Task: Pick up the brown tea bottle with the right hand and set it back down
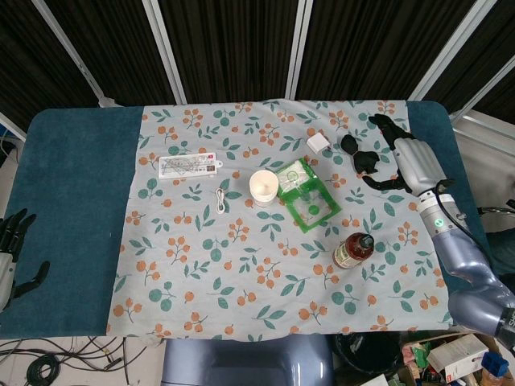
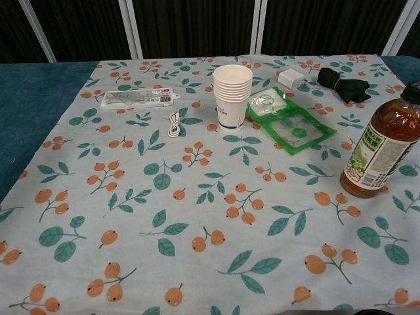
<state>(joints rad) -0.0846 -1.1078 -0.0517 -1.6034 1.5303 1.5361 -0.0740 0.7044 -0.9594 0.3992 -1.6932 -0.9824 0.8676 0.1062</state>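
Brown tea bottle [image 1: 353, 249] stands upright on the counter's floral cloth [image 1: 241, 273], near its right edge, untouched. Right hand [image 1: 394, 157] hovers well apart beyond it, fingers spread, empty. Left hand [image 1: 14, 253] idles spread at the left edge. Reach, lift and set-down all remain.

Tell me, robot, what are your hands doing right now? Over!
Left hand open, at table's left edge. Right hand open, far right, beyond the bottle. Brown tea bottle upright on the cloth, untouched. Nothing between hand and bottle.
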